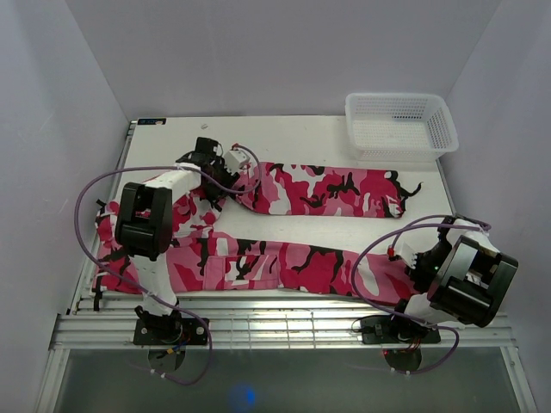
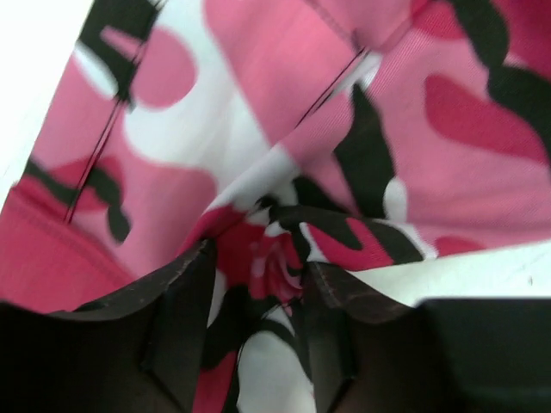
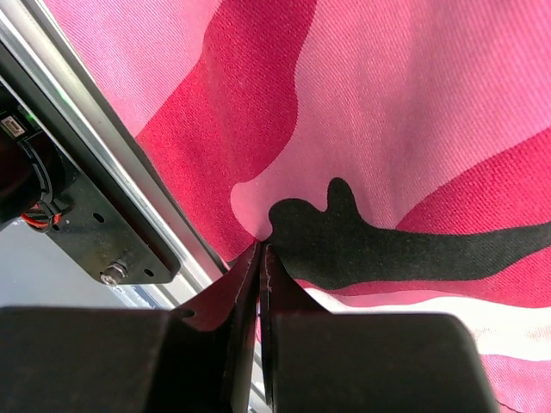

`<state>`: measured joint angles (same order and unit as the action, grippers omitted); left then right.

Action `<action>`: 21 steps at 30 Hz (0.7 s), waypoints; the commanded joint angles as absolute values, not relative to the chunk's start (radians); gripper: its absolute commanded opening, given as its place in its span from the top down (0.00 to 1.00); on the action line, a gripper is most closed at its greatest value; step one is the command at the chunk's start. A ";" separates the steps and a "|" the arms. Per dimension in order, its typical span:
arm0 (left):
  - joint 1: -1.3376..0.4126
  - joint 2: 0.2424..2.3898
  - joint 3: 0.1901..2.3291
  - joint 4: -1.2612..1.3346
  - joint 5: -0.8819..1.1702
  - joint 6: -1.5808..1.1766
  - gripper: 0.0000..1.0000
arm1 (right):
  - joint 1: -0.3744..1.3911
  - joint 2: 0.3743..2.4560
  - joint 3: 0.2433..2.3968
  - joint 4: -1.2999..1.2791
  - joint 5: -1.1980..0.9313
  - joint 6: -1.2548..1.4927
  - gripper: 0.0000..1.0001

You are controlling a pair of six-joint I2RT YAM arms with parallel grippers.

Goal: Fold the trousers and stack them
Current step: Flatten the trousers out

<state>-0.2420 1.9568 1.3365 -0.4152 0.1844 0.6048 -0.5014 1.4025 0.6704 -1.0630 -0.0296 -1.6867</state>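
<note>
The trousers [image 1: 301,194] in pink, red, white and black camouflage lie spread on the table. One leg runs along the back and the other leg [image 1: 284,262] along the front. My left gripper [image 1: 229,178] is down on the cloth where the back leg bends. Its fingers [image 2: 185,297] stand apart with a crumpled ruck of trousers [image 2: 275,254] between them, the gripper [image 2: 258,271] open. My right gripper [image 1: 398,256] is at the right end of the front leg. In its wrist view that gripper [image 3: 262,251] is shut on the edge of the trousers [image 3: 387,129].
A white mesh basket [image 1: 396,96] stands at the back right corner of the white table [image 1: 284,138]. Metal rails [image 1: 284,323] run along the near edge. In the right wrist view a rail [image 3: 103,138] and a black base plate [image 3: 95,232] lie just left of the jaws.
</note>
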 commanded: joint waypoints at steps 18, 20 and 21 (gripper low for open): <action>-0.222 1.657 1.017 -0.684 0.216 0.718 0.45 | -0.506 1.457 0.716 -0.874 0.011 -1.726 0.92; -0.224 1.667 0.991 -0.660 0.168 0.733 0.45 | -0.506 1.456 0.716 -0.868 0.012 -1.729 0.92; -0.222 1.667 0.961 -0.632 0.154 0.739 0.45 | -0.506 1.456 0.716 -0.865 0.018 -1.732 0.92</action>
